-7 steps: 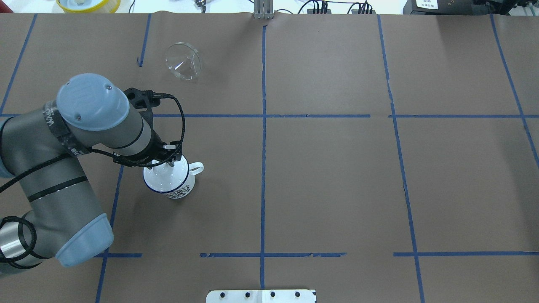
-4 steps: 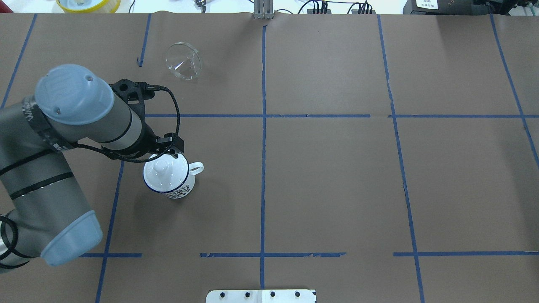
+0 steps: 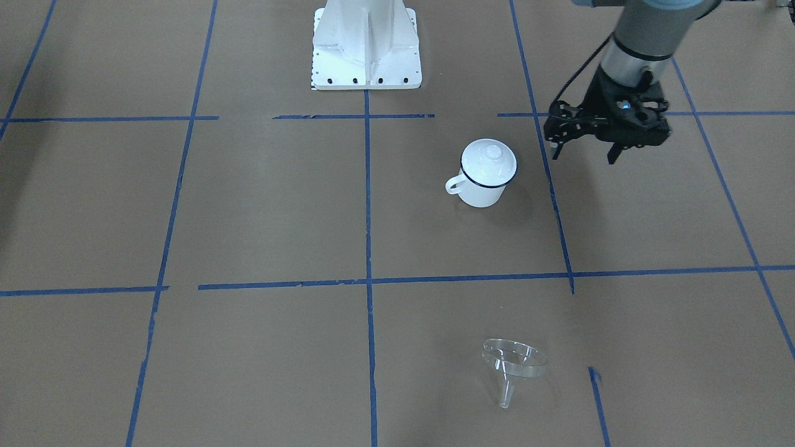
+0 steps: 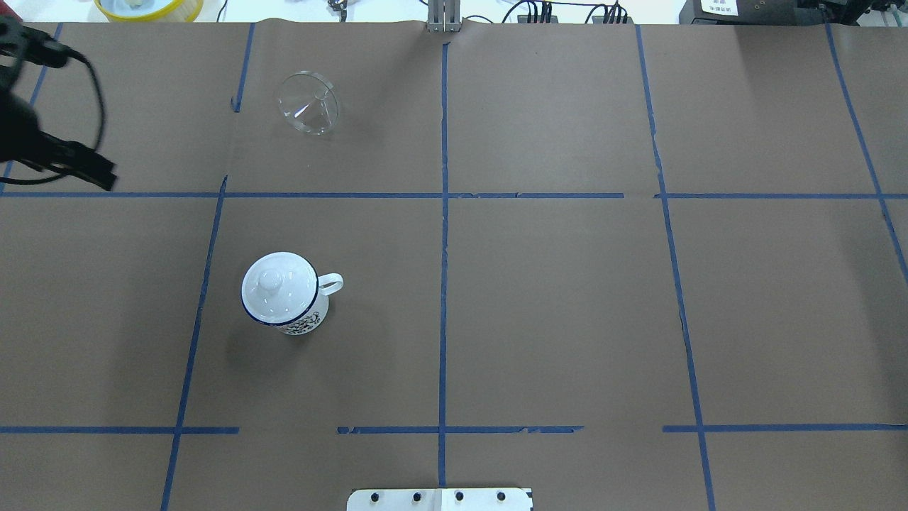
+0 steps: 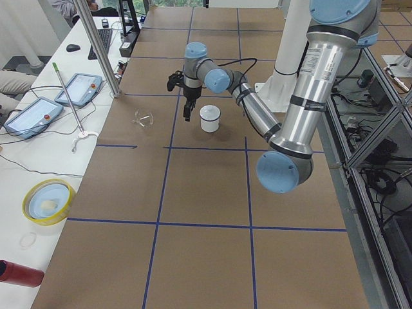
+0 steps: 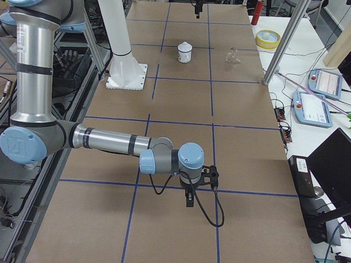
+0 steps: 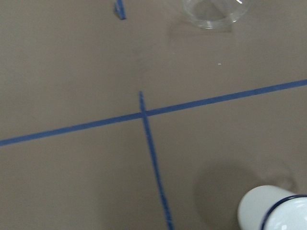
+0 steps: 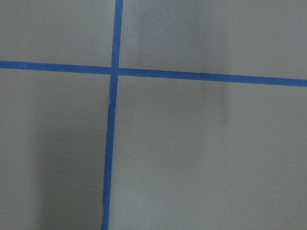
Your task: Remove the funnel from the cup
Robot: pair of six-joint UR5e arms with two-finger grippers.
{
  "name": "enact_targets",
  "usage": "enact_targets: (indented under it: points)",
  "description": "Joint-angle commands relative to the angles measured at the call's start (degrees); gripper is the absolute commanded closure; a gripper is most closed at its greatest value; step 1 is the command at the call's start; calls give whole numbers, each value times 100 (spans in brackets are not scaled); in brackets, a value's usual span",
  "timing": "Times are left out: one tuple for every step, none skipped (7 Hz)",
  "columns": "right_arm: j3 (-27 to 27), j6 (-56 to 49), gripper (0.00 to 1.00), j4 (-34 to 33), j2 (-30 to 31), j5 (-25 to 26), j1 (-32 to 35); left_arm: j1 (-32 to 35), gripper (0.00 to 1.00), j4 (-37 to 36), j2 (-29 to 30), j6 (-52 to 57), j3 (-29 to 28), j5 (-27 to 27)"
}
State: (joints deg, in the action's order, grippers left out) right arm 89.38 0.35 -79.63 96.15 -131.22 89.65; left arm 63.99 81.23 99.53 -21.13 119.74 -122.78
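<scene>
The clear funnel (image 4: 308,104) lies on its side on the brown table, apart from the cup; it also shows in the front view (image 3: 514,363) and at the top of the left wrist view (image 7: 211,12). The white cup (image 4: 298,316) with a dark blue rim stands upright (image 3: 481,189), with a white domed lid (image 4: 273,284) on it. My left gripper (image 3: 582,155) hangs above the table to the cup's side, open and empty. My right gripper (image 6: 189,200) is far off near the table's other end. I cannot tell whether it is open or shut.
A yellow-rimmed bowl (image 4: 149,7) sits beyond the table's far edge. The robot's white base (image 3: 366,43) stands at the near middle edge. A metal pole (image 5: 96,45) and control tablets (image 5: 77,87) are on the operators' side.
My left gripper has left the lid on the cup and moved away to the left and far side, almost out of the overhead view. The cup and funnel have not moved.
</scene>
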Motion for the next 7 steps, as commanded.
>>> enact_targets:
  points:
    - [0, 0, 0, 0, 0, 0, 0, 1950, 0, -1, -1072, 2640, -552, -657]
    - [0, 0, 0, 0, 0, 0, 0, 2385, 0, -1, -1284, 2901, -1009, -633]
    - [0, 0, 0, 0, 0, 0, 0, 2451, 0, -1, -1591, 2895, -1492, -650]
    - [0, 0, 0, 0, 0, 0, 0, 2564, 0, -1, -1629, 2930, -1793, -659]
    - [0, 0, 0, 0, 0, 0, 0, 2801, 0, 7, -1786, 2939, -1752, -677]
    - [0, 0, 0, 0, 0, 0, 0, 3029, 0, 25, -1918, 2922, -1534, -703]
    - [0, 0, 0, 0, 0, 0, 0, 3023, 0, -36, -1859, 2904, -1506, -703]
